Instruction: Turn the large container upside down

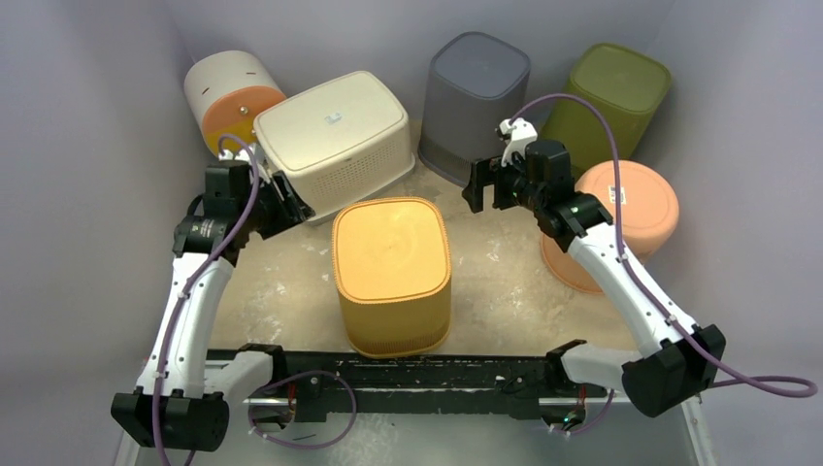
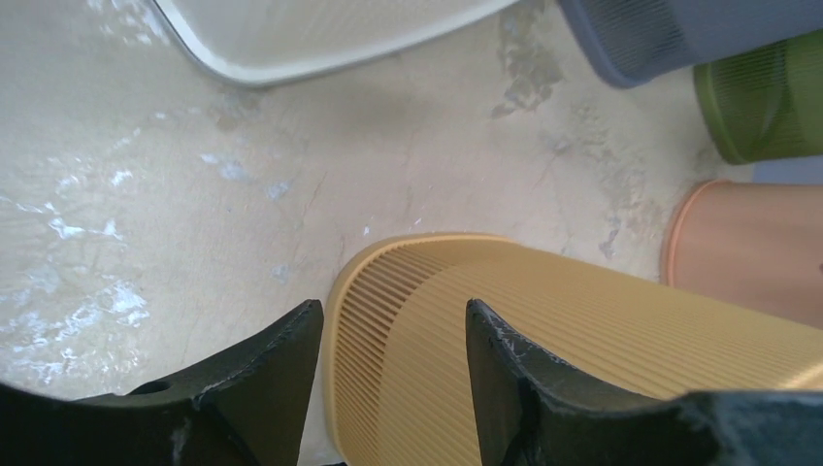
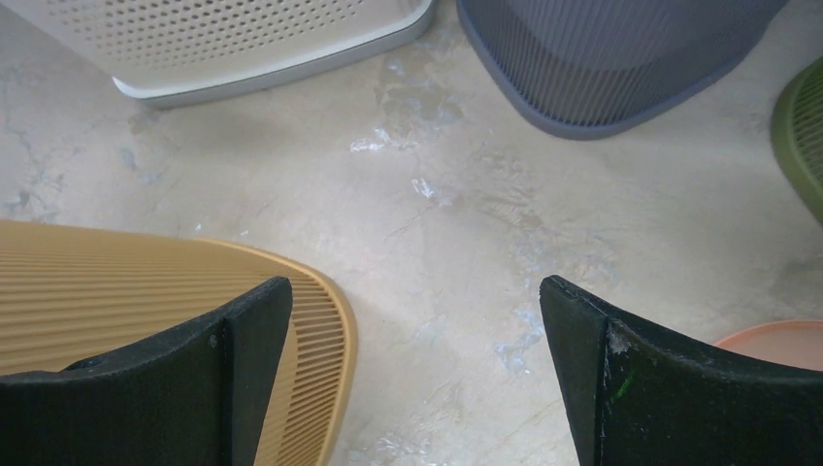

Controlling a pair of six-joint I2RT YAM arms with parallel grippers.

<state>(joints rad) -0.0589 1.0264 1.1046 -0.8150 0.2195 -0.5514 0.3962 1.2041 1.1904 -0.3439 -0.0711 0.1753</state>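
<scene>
A yellow ribbed container (image 1: 391, 272) stands in the middle of the table with its closed base up and its rim on the surface. Its rim and side also show in the left wrist view (image 2: 582, 330) and the right wrist view (image 3: 97, 282). My left gripper (image 1: 291, 204) hovers off its far left corner, open, with nothing between the fingers (image 2: 393, 320). My right gripper (image 1: 480, 184) hangs off its far right side, wide open and empty (image 3: 415, 291).
A white perforated basket (image 1: 335, 136) lies base up behind the left gripper. A grey bin (image 1: 476, 97) and a green bin (image 1: 611, 97) stand at the back. A salmon tub (image 1: 631, 209) sits at the right. A white and orange cylinder (image 1: 228, 97) lies at the back left.
</scene>
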